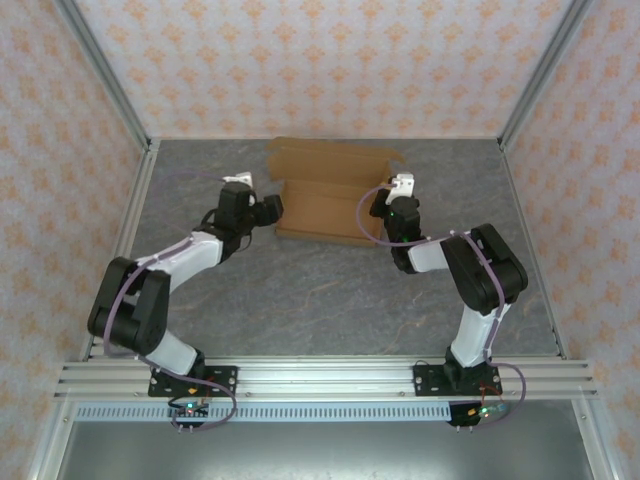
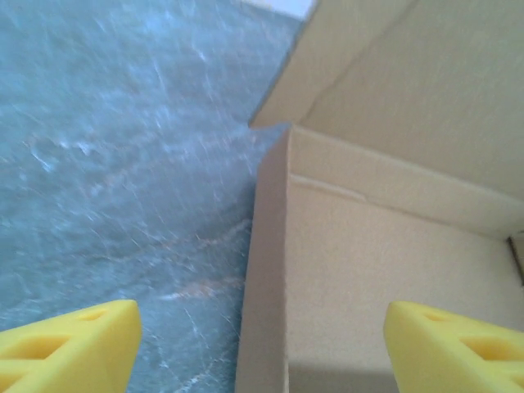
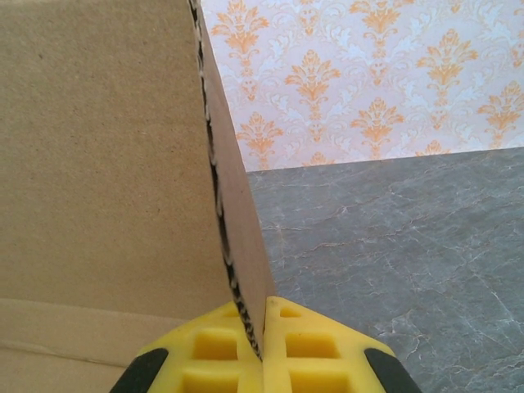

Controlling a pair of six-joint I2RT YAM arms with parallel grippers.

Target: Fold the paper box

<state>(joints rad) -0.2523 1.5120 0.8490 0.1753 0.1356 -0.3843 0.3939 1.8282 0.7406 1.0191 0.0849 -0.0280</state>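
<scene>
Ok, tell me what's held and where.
The right gripper has its fingers pinched on the paper box, at its upright side wall's edge; left gripper holds nothing.

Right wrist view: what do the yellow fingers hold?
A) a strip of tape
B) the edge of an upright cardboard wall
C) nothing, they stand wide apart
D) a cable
B: the right gripper is shut on the thin corrugated edge of an upright wall of the paper box.
</scene>
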